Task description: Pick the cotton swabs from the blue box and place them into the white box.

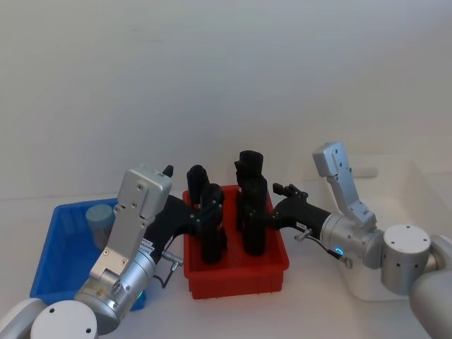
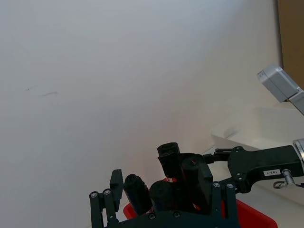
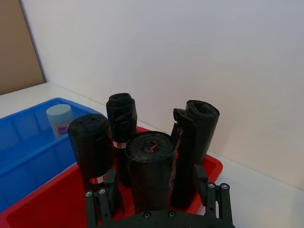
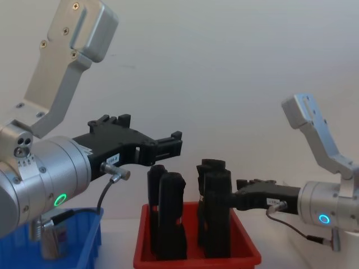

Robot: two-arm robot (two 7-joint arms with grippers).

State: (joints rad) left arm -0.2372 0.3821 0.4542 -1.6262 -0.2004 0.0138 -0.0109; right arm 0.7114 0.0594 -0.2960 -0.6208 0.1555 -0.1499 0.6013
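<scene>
one jar of cotton swabs stands upright in the blue box, at the robot's left on the bench, not yet lifted. the left end effector hovers above the red tray of black rolls, fingers apart, holding nothing. the right end effector hangs beside those rolls; it is open. the white box waits at the right.

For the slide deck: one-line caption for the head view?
Both grippers flank the red tray of black rolls; one cotton swab jar in the blue box.
</scene>
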